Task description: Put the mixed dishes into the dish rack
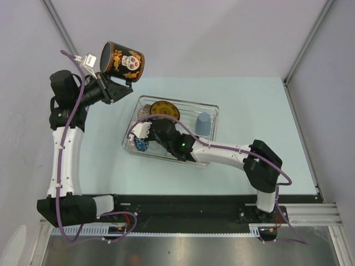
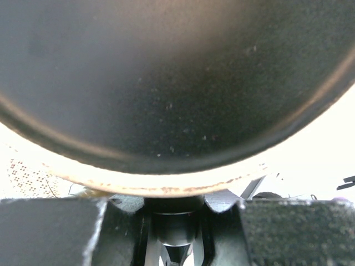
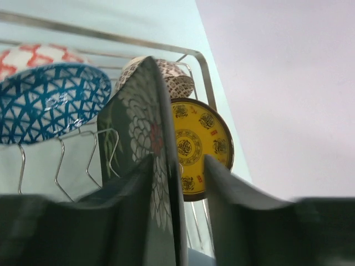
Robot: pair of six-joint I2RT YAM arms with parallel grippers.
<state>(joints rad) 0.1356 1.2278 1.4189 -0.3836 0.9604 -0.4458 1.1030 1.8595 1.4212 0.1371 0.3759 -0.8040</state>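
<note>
My left gripper (image 1: 117,87) is shut on the handle of a black mug (image 1: 123,61) with a skull pattern, held on its side high above the table's far left. The mug's dark body (image 2: 166,83) fills the left wrist view above that gripper (image 2: 175,221). My right gripper (image 1: 148,133) reaches into the dish rack (image 1: 213,106). In the right wrist view a dark square plate (image 3: 138,111) with a white flower stands on edge between the open fingers of the gripper (image 3: 177,160). It touches the left finger, with a gap to the right one.
Standing in the rack (image 3: 111,36) are a blue-patterned bowl (image 3: 50,102), a red-and-white bowl (image 3: 33,55), a brown-patterned bowl (image 3: 172,80) and a yellow round plate (image 3: 202,138). A light-blue cup (image 1: 203,123) sits at the rack's right end. Grey walls surround the table.
</note>
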